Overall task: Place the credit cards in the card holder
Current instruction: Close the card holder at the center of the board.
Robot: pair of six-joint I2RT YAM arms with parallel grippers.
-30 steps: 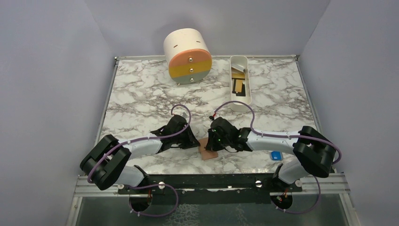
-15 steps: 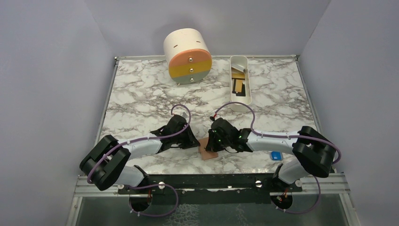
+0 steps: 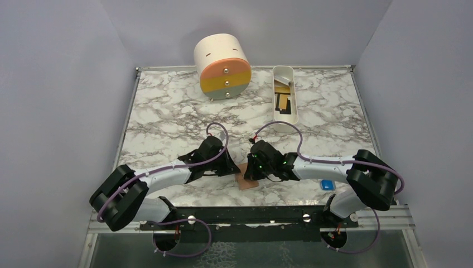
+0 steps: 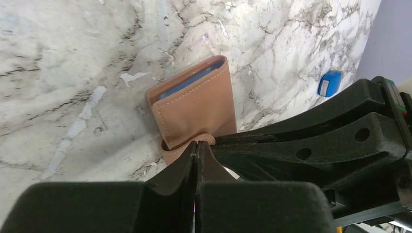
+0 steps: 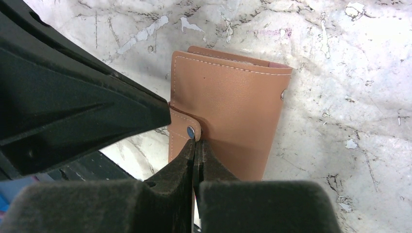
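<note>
From overhead I see the card holder (image 3: 245,182) lying on the marble table (image 3: 167,111) near the front edge, midway between the two arms and folded closed. The left gripper (image 4: 197,147) comes in low from its side with its fingers pressed together, no gap between them, and their tips sit right at the small strap tab (image 5: 183,127) that wraps around the holder's edge. I cannot tell whether the tab is caught between them or only touched. The right gripper (image 5: 197,144) meets it from the opposite side, also pressed together, its tips just below the metal stud (image 5: 190,131) on that same tab, so the two sets of fingertips are almost touching each other. In the left wrist view a light-blue strip shows along the holder's open end; I cannot tell if that is a card or the lining. The credit cards (image 3: 283,100) that I can make out, tan and dark ones, lie in the long white tray (image 3: 294,114) at the back right of the table, well apart from the holder. A round drawer unit (image 3: 222,66) stands beside the tray at the back, and a small blue block (image 3: 327,185) rests near the right arm.
</note>
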